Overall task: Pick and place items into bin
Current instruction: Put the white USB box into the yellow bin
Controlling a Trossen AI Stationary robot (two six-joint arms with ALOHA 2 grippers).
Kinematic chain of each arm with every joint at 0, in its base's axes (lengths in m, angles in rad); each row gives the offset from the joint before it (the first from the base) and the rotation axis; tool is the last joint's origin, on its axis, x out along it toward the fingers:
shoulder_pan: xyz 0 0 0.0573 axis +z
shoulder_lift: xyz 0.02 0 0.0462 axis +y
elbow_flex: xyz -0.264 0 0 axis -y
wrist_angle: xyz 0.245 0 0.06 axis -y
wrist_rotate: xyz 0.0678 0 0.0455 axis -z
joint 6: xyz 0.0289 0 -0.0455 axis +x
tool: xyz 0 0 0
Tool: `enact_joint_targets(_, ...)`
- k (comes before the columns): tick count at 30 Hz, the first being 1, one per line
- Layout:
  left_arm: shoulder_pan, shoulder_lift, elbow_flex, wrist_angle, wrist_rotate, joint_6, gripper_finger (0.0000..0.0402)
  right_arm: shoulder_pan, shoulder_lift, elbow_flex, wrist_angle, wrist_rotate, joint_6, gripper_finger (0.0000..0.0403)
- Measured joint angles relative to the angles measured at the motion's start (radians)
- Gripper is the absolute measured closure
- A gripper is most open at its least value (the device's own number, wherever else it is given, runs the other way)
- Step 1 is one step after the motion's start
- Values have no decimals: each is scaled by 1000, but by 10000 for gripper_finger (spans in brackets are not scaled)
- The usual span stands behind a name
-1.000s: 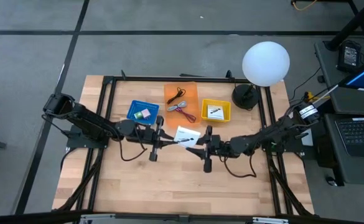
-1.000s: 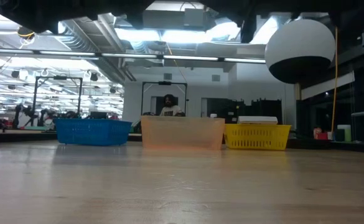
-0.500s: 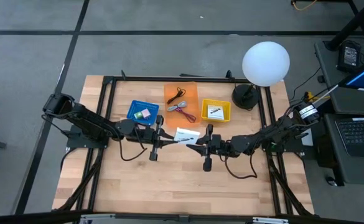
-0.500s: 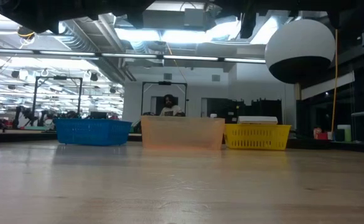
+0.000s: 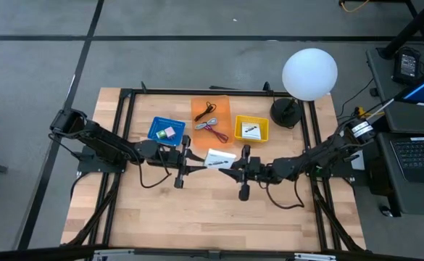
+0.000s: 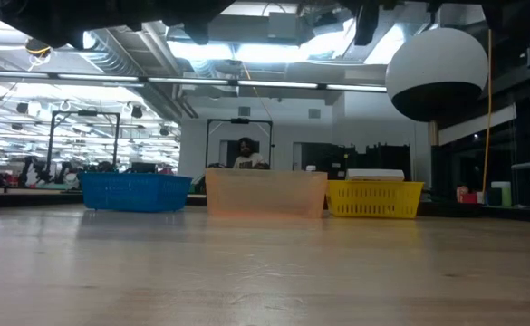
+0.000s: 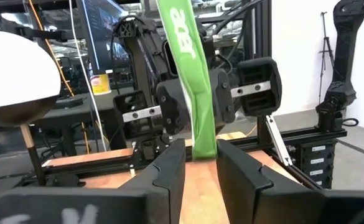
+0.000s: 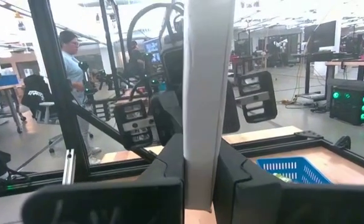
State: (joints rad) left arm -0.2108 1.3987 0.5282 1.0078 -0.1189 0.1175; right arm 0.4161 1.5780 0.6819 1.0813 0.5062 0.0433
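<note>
A white card with black marks (image 5: 219, 157) hangs in the air between my two grippers at the middle of the table. Its side toward the left wrist camera is green with "acer" lettering (image 7: 197, 93); toward the right wrist camera it is plain white (image 8: 206, 93). My right gripper (image 5: 227, 169) (image 8: 200, 168) is shut on it. My left gripper (image 5: 201, 165) (image 7: 201, 158) faces it from the table's left, with its fingers slightly apart on either side of the card's lower end. A thin gap shows beside one finger. My right gripper pinches the card's lower part (image 8: 201, 180) between its two fingers, coming level from the table's right. The card stands up from the fingers, leaning, lifted clear of the table.
Three bins stand in a row behind the grippers: a blue one (image 5: 166, 130) with small pieces, an orange one (image 5: 210, 119) with cables, and a yellow one (image 5: 251, 129) with a white card. A white globe lamp (image 5: 309, 74) stands at the far right. Bare wood lies nearer.
My right gripper has closed on the card. The left arm has kept still.
</note>
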Motion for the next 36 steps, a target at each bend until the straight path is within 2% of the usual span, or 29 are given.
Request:
enact_joint_targets(4, 0, -29, 0, -44, -5, -1, 310, 11, -41, 0, -68, 20, 1, 378)
enact_joint_targets(10, -21, -137, 0, -235, -55, -7, 314, 32, -168, 1, -291, 42, 59, 378)
enact_joint_targets(15, -46, -210, 0, -382, -156, 25, 332, 33, -284, 1, -490, 48, 220, 379)
enact_joint_targets(21, -76, -245, 0, -531, -278, 61, 381, 9, -435, 1, -768, 52, 467, 378)
enact_joint_targets(23, -83, -249, 0, -541, -283, 61, 396, 3, -471, 1, -838, 60, 511, 379)
enact_joint_targets(28, -97, -257, 0, -546, -282, 61, 398, -8, -518, 1, -958, 100, 606, 380)
enact_joint_targets(36, -97, -257, 0, -548, -281, 52, 398, -43, -520, 1, -1134, 94, 930, 381)
